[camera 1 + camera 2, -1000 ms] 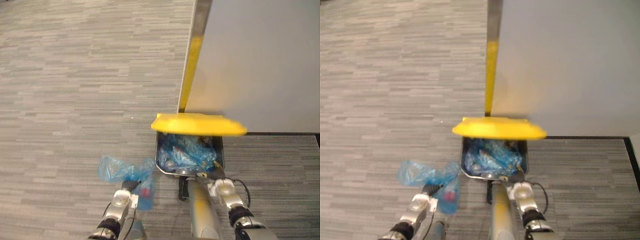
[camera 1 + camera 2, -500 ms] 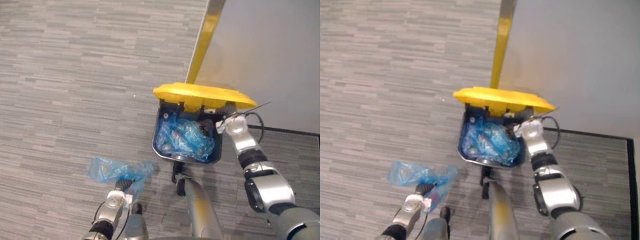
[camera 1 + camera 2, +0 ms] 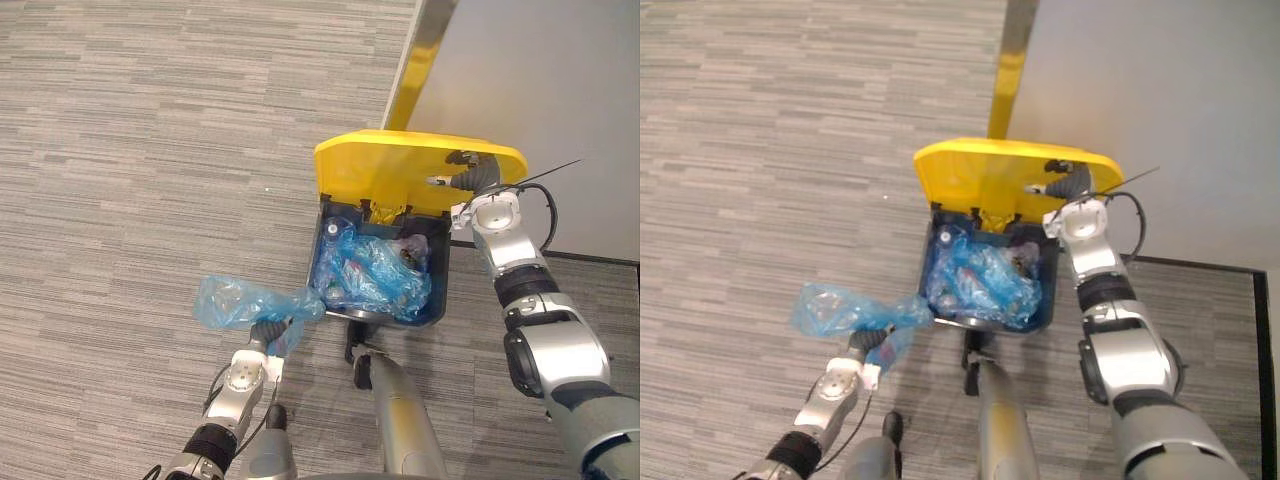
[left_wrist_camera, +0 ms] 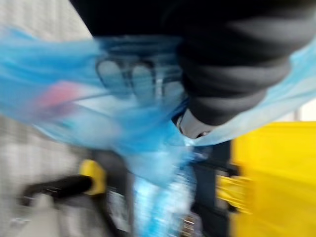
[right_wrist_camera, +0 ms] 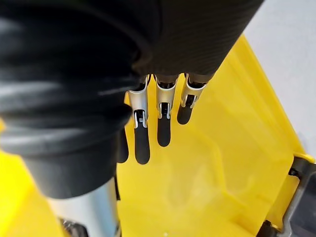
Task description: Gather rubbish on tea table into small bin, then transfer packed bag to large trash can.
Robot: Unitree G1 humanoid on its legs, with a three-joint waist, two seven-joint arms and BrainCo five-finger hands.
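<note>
— Grey striped carpet (image 3: pixel 150 150) all round. What has the left hand (image 3: pixel 262 336) got?
— Its fingers are curled round the gathered neck of a crumpled translucent blue plastic bag (image 3: pixel 232 300), which bulges out just beyond that hand.
— And to that hand's right?
— A dark rectangular trash can (image 3: pixel 438 292), just beside the held bag, with more blue bags (image 3: pixel 365 275) inside.
— The right hand (image 3: pixel 476 186)?
— Open. Its straight fingers (image 5: pixel 163 129) lie against the inner face of the can's yellow plastic lid (image 3: pixel 380 175), which stands open.
</note>
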